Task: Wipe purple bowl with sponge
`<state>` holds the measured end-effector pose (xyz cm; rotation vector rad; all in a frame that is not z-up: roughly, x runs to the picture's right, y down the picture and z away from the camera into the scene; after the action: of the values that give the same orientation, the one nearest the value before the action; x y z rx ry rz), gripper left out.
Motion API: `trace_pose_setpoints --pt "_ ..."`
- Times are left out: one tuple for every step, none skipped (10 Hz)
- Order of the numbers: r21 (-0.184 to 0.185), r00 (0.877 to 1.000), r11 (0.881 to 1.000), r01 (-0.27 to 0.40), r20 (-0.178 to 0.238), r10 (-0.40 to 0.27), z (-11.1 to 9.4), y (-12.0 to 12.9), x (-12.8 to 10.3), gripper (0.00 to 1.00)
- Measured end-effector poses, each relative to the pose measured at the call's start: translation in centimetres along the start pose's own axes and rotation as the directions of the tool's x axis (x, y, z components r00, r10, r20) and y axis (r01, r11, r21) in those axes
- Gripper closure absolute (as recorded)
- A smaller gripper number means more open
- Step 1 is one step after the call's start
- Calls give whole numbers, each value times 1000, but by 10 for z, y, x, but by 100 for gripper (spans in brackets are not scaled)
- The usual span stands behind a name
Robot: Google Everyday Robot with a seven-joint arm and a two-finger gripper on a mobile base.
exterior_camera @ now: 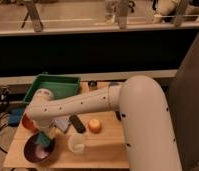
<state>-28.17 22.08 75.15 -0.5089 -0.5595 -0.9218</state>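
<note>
At the far left of the desk (pixel 105 151) the orange bowl (pixel 26 123) sits just behind the purple bowl (pixel 29 151), which is near the front left corner. My gripper (pixel 43 134) hangs over that bowl's pinkish inside. A teal patch under it, the sponge (pixel 43 142), looks to be down in the hollow. I cannot tell whether my jaws are pinching it, because my own wrist covers them.

I judge the wiping stroke is the step in hand. I should press only lightly and sweep in small rounds inside the rim. A hard push could slide the bowl toward the near desk edge or into the orange bowl.

The green tray (pixel 55 86) lies farther back. To the right the pale cup (pixel 76 143) stands just beside the purple bowl, so rightward strokes should stay short. The black oblong object (pixel 77 123) and a small orange round thing (pixel 95 125) lie beyond it.
</note>
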Motion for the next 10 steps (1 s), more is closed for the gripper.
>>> trace_pose_setpoints --pt "7 1000 1000 9 -2 -9 0 -1 -2 100" --pt "17 1000 1000 20 -4 -20 1 -3 -5 100" --pt "24 1000 999 29 -7 -29 3 -5 -8 100" --pt "30 999 999 43 -9 -42 4 -8 -12 100" --pt "34 998 998 54 -11 -54 4 -11 -16 100" --pt "34 998 997 68 -13 -68 5 -14 -20 100" --pt "29 997 997 76 -17 -76 5 -16 -22 100" --pt "19 996 996 82 -23 -82 5 -19 -23 100" --pt "10 996 996 86 -29 -86 5 -21 -23 100" --pt "-1 995 996 89 -37 -89 4 -22 -22 100"
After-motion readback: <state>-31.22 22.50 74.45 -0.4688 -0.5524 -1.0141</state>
